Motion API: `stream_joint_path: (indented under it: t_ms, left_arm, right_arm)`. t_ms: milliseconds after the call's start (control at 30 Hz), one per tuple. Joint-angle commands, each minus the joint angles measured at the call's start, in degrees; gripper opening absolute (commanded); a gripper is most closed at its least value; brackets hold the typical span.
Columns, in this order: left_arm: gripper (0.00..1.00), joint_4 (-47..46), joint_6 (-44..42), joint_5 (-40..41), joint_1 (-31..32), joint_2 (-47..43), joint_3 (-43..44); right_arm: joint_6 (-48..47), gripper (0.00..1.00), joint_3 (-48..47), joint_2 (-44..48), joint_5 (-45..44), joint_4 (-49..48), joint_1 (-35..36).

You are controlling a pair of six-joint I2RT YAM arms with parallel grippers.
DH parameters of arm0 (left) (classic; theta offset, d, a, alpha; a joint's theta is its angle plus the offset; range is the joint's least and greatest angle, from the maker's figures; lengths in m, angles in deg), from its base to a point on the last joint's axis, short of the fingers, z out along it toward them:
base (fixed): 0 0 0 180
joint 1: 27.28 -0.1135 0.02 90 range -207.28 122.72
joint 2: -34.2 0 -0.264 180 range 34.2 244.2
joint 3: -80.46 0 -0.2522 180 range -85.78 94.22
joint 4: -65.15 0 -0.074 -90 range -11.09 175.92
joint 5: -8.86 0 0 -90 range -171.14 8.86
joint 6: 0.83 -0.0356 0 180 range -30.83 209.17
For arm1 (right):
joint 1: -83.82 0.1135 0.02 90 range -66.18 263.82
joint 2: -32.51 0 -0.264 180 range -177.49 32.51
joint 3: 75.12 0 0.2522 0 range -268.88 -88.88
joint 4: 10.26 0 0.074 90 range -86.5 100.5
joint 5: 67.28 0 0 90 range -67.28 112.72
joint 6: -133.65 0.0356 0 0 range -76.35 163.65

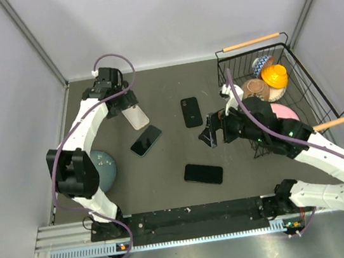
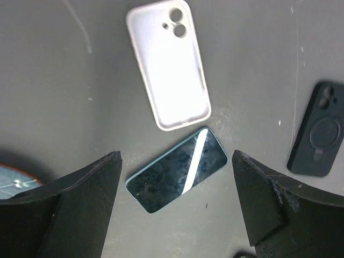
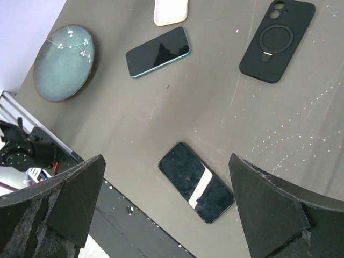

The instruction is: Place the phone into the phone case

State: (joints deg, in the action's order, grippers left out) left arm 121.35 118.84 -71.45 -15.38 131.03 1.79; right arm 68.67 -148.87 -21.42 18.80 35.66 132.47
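Observation:
A white phone case (image 1: 136, 117) lies open side up on the dark mat; it also shows in the left wrist view (image 2: 167, 63). A teal-edged phone (image 1: 146, 140) lies screen up just in front of it, seen too in the left wrist view (image 2: 177, 169) and right wrist view (image 3: 158, 51). A black phone (image 1: 203, 173) lies nearer the front (image 3: 196, 181). A black case (image 1: 191, 111) with a ring lies mid-table (image 3: 277, 39). My left gripper (image 1: 120, 105) is open and empty above the white case. My right gripper (image 1: 214, 132) is open and empty, behind the black phone.
A teal plate (image 1: 104, 169) sits at the left by the left arm's base. A black wire basket (image 1: 290, 61) with a yellow bowl, another bowl and a pink item stands at the right. Grey walls close in the mat.

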Motion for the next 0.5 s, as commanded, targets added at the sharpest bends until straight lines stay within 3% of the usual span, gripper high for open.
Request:
stream_joint_path:
  t_ms: [0,67,100,467]
  left_arm:
    - [0.89,0.8,-9.5,-12.5,0.9,2.4,0.9]
    - [0.92,0.7,-13.9,-17.7,1.3,3.4,-1.2]
    - [0.99,1.0,-17.1,-17.8,1.9,3.4,-2.0]
    - [0.99,2.6,-30.7,-13.8,5.8,5.9,-6.9]
  right_arm:
    - [-1.0,0.99,0.2,0.8,2.2,-2.9,0.3]
    - [-1.5,0.99,0.6,0.9,2.6,-3.3,0.3]
    - [-2.2,0.99,0.7,1.3,3.4,-4.1,0.3]
    - [-5.3,0.99,6.6,7.4,6.8,-12.0,0.3]
